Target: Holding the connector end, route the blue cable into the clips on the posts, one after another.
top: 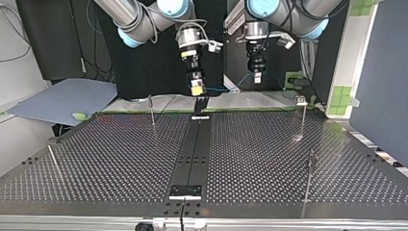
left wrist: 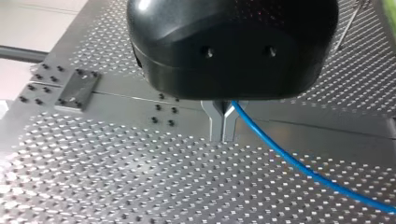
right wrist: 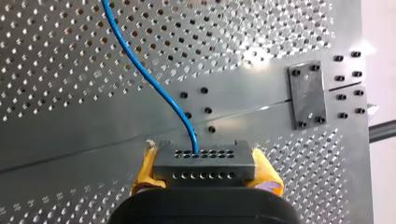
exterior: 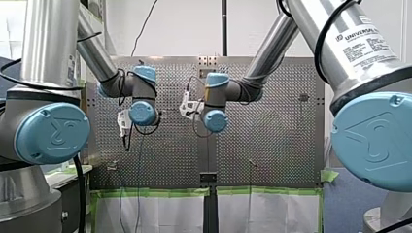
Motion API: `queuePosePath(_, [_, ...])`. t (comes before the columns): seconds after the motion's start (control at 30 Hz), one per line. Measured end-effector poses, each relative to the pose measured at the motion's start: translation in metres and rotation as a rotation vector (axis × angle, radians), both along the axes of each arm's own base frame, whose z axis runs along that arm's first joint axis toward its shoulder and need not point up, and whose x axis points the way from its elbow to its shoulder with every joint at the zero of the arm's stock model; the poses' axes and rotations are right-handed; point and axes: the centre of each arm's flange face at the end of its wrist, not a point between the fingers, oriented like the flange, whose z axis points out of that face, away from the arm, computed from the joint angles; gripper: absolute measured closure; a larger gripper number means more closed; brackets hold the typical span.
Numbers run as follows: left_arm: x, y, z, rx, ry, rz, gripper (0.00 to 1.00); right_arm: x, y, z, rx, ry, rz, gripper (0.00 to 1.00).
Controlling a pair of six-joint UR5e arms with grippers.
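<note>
Connector [right wrist: 204,167] clamped in right claw [right wrist: 205,176] (yellow pads [right wrist: 267,173]) — left claw [left wrist: 223,123] pinches blue cable [left wrist: 289,158].

Bright, even room light. In the top view, glare patches the perforated worktop [top: 296,138] right of centre; the backdrop [top: 159,72] above lies dim.

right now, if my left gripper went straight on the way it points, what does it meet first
Most likely the perforated table, at its plain band; nothing else shows ahead of the left gripper. The blue cable it pinches trails off sideways. Depth is unclear.
</note>
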Motion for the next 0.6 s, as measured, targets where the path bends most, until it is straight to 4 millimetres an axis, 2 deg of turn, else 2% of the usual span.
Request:
queuePosePath(0.17, [0.004, 0.003, 0.025, -0.007, -0.023, 0.011, 1.0, 0.01, -0.005, 0.013, -0.006, -0.008, 0.017, 1.0])
queuePosePath(0.6, [0.007, 0.017, 0.084, -0.059, -0.112, 0.045, 1.0, 0.023, -0.02, 0.03, -0.028, -0.031, 0.041, 1.0])
